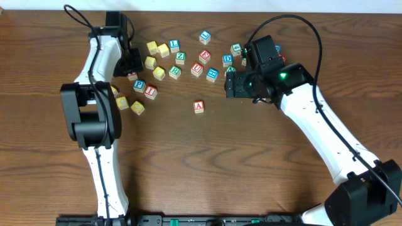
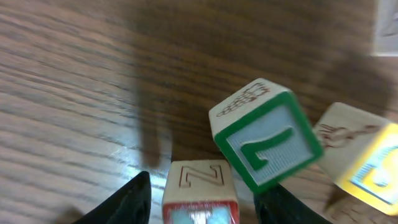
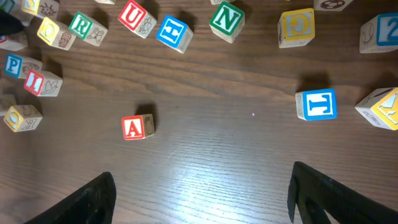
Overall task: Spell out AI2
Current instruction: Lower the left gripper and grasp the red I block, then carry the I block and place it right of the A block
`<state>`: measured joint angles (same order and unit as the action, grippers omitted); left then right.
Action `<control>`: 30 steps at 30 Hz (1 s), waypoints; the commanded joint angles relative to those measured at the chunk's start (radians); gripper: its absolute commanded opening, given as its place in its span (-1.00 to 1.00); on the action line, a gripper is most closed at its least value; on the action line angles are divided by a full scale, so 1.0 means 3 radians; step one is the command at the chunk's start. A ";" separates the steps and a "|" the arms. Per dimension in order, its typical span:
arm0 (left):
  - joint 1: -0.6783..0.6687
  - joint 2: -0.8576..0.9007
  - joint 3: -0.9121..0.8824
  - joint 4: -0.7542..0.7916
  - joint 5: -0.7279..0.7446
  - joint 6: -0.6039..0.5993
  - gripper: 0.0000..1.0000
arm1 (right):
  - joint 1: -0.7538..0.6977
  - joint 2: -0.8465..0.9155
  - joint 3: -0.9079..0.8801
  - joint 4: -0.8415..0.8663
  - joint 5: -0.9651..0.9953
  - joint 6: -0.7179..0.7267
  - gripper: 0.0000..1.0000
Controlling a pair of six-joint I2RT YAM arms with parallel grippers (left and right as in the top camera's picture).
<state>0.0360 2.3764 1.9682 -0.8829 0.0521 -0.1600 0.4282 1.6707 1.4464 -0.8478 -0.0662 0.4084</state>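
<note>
**Overhead.** The A cube (image 1: 199, 106) lies alone on the table (image 1: 251, 169), well apart from the other cubes. The I cube (image 1: 150, 91) sits just beside a blue P cube (image 1: 139, 85), close to the left gripper (image 1: 130, 68). The right gripper (image 1: 231, 85) hangs over the right-hand scatter. The 2 cannot be picked out here. Hazard: the I is crowded, so a finger coming down beside it is likely to push the P or drag both cubes.

**Left wrist.** The left gripper (image 2: 202, 183) has its jaws apart. They straddle a red-bordered cube (image 2: 200, 193) with a "Z" engraved on top, and a thin gap shows on each side. The cube's lettered face is cut off by the frame, so it may not be a wanted letter, and closing here risks lifting the wrong cube. A green-bordered cube (image 2: 267, 140) leans tilted just beside it and could topple or jam against a finger.

**Right wrist.** The right gripper (image 3: 200, 173) is wide open and empty. The A cube (image 3: 134, 127) lies ahead and to its left. The I cube (image 3: 35, 82) is at the far left. A cube at the upper right edge reads as the 2 cube (image 3: 380, 31), though the frame crops it. A blue letter cube (image 3: 317, 104) resembles an "I" and could be mistaken for the red one.
</note>
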 commanded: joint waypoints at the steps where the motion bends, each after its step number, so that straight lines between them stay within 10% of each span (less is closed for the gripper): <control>1: -0.0010 0.0046 -0.0003 0.0001 -0.0042 -0.0008 -0.04 | -0.0017 -0.0038 0.0041 0.0008 0.0048 -0.0020 0.70; 11: -0.0009 0.0025 -0.0001 -0.0003 -0.0065 -0.0008 -0.42 | -0.0017 -0.0038 0.0041 0.0018 0.0051 -0.0020 0.72; 30: -0.0310 -0.1025 0.0004 -0.0481 -0.0027 -0.0011 -0.52 | -0.0627 -0.0451 0.0047 0.0079 -0.0278 0.0005 0.76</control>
<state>0.0032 2.1414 1.9678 -0.9874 0.0448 -0.1604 0.3183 1.6253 1.4464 -0.8124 -0.1337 0.4088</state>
